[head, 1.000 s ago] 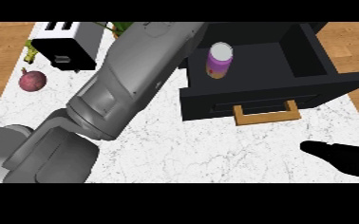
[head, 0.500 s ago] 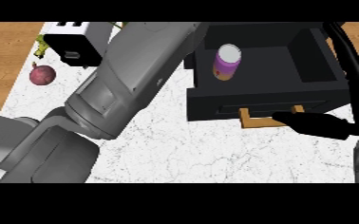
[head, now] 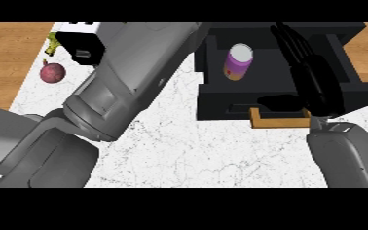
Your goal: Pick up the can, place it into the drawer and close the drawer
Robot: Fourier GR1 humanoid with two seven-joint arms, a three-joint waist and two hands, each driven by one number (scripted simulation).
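A purple can with a white top stands upright inside the open black drawer, toward its left side. My right hand is over the drawer's right part, fingers straight and pointing away, thumb stretched left above the drawer front near the wooden handle. It holds nothing. My left forearm runs diagonally up the middle of the view; its hand is out of sight beyond the top edge.
A black and white toaster stands at the back left of the marble counter. A dark red round fruit lies in front of it, and something yellow-green shows behind.
My right hand has come up from the lower right corner and now lies over the drawer's right side and front. The view has shifted, and the drawer and can appear slightly further right.
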